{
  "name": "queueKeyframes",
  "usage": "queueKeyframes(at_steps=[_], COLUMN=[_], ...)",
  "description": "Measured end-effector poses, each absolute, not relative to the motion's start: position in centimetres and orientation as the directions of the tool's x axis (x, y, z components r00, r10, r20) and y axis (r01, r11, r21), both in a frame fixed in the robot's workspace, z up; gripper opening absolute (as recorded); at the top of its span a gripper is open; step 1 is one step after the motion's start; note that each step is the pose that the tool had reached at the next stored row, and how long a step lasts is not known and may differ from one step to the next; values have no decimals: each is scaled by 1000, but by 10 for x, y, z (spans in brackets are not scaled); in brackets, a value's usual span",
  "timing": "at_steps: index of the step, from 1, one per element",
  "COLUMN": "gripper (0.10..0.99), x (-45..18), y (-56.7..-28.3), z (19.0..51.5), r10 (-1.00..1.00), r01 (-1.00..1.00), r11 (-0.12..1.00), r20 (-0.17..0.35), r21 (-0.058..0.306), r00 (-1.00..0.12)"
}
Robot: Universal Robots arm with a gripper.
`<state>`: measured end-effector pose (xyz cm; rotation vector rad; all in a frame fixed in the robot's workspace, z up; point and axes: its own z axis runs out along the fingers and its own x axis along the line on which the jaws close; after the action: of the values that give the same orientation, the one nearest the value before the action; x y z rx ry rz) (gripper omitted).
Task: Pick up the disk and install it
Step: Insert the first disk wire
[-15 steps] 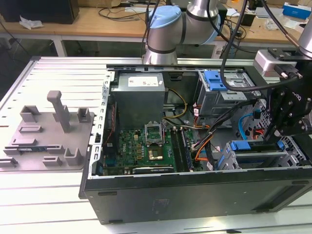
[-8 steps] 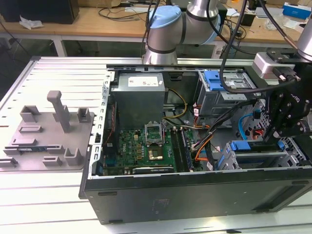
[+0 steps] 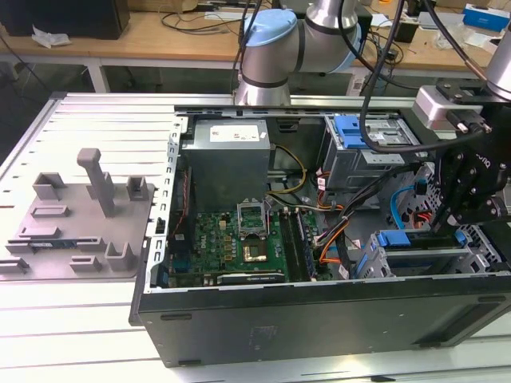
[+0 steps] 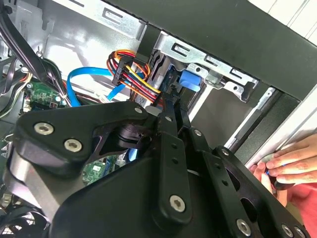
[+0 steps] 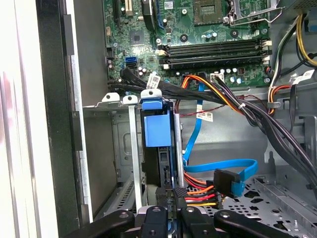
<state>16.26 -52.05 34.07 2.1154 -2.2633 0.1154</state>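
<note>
The disk [image 5: 157,130] stands on edge in the metal drive cage [image 5: 115,148] of the open computer case, its blue carrier tab uppermost and its dark body going down into the slot. My gripper [image 5: 172,196] sits right over the disk's end, with the black fingertips [image 5: 181,194] closed tight on its thin edge and blue rail. In the exterior view the gripper [image 3: 444,231] hangs over the cage at the right front of the case, next to the blue carrier [image 3: 397,238]. In the second wrist view the fingers [image 4: 171,106] run toward the blue tab [image 4: 190,80].
Orange, red and black power cables [image 5: 198,196] and a blue data cable [image 5: 223,166] lie beside the cage. The motherboard [image 3: 239,239] and grey power-supply box [image 3: 227,159] fill the case's left. Another drive [image 3: 371,136] sits in the back bay. A person's hand [image 4: 290,161] rests outside the case wall.
</note>
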Motion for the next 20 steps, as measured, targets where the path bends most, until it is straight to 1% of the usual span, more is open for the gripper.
queueKeyframes(at_steps=[11, 20], gripper=[169, 169], x=[163, 162], y=[-519, -516], z=[353, 353], r10=[-994, -995], r01=[-997, -998], r11=[66, 54], r20=[81, 81], r21=[-26, -26], r00=[-68, -56])
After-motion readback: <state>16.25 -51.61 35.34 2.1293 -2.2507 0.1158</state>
